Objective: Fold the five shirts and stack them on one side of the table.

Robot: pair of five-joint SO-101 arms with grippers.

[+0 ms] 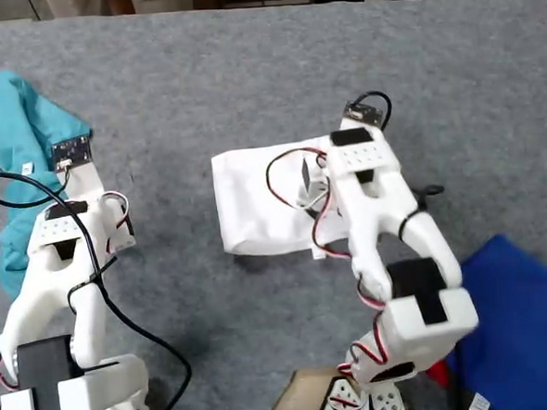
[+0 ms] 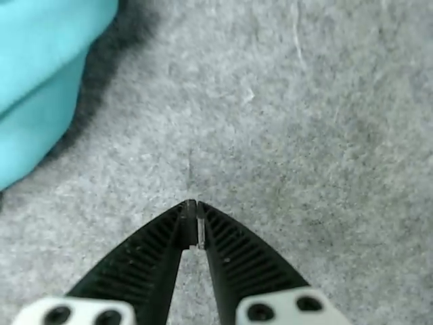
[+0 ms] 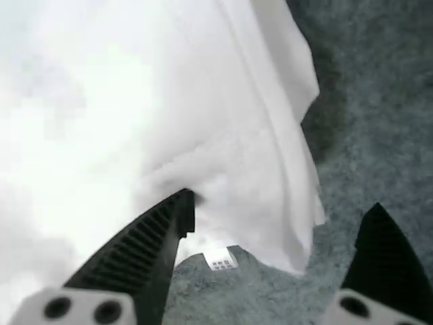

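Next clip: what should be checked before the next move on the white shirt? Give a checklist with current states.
1. Open right gripper above white shirt edge: ok.
2. Shut, empty left gripper above bare table: ok.
3. Fold of white shirt finished: cannot tell; right arm covers part.
4. Folded teal shirt: not ok, crumpled beside left arm.
5. Stacked blue shirt: not ok, lies apart from the others.

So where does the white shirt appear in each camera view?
High view: the white shirt lies in the middle of the table.
Left wrist view: the shut left tool over bare table, a teal shirt nearby.
Right wrist view: the white shirt lies under the open right tool.
Shared landmark: the grey table surface.
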